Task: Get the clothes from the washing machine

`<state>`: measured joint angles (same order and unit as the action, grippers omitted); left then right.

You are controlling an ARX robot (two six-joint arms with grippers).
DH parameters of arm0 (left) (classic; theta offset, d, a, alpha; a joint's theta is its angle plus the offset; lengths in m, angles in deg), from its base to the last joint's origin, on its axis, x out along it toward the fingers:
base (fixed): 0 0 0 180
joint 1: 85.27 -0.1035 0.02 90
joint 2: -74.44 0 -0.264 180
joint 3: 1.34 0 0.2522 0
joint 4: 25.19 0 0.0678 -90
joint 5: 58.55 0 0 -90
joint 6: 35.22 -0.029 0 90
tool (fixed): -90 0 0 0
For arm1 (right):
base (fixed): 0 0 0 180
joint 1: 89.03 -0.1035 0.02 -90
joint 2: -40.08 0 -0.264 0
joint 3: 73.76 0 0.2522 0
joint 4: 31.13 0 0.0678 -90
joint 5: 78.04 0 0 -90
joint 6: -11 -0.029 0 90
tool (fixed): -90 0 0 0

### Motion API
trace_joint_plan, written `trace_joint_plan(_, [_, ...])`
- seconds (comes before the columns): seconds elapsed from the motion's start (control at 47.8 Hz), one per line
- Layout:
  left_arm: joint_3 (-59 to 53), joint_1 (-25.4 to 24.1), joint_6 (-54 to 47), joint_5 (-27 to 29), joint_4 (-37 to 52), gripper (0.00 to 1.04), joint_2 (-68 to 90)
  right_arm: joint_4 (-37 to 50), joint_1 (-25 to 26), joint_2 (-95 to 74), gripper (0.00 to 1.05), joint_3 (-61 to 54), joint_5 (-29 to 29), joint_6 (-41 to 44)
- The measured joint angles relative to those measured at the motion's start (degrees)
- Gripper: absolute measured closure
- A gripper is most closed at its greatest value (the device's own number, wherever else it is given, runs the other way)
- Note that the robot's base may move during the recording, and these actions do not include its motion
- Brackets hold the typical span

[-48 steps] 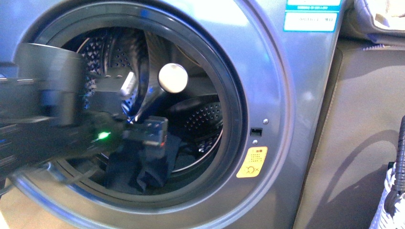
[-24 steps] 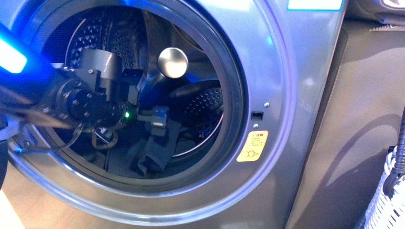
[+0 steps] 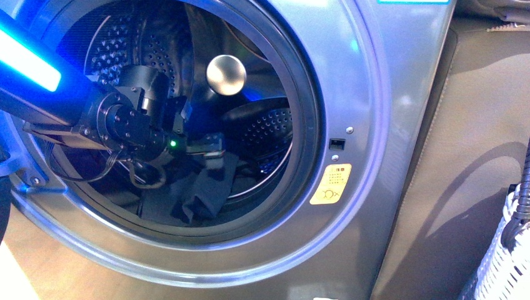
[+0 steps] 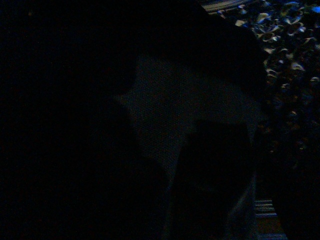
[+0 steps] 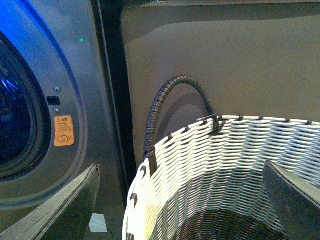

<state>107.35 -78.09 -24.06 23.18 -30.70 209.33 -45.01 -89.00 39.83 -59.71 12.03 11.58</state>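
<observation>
One claw, the left gripper, is open at the clothes inside the washing machine; next it must grip them and draw them clear of the porthole rim toward the basket

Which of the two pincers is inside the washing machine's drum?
The left pincer: it reaches into the drum, at the dark garment. The right pincer is outside, open above the white woven basket.

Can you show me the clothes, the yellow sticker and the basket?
clothes (image 3: 209,190): front view, on its dark hanging fold.
yellow sticker (image 3: 330,184): front view, on its middle.
basket (image 5: 220,165): right wrist view, on its woven inner wall.
</observation>
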Motion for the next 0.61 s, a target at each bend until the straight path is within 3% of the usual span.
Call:
trace_joint_plan(0.272, [-1.90,1.49,-0.90,-6.47,-5.27,0.06,-0.70,0.00,0.00,0.00,0.08,0.00,-0.02,0.00])
trace_joint_plan(0.607, [1.97,2.32,-10.45,2.12,-15.23,0.06,-0.13,0.00,0.00,0.00,0.08,0.00,-0.02,0.00])
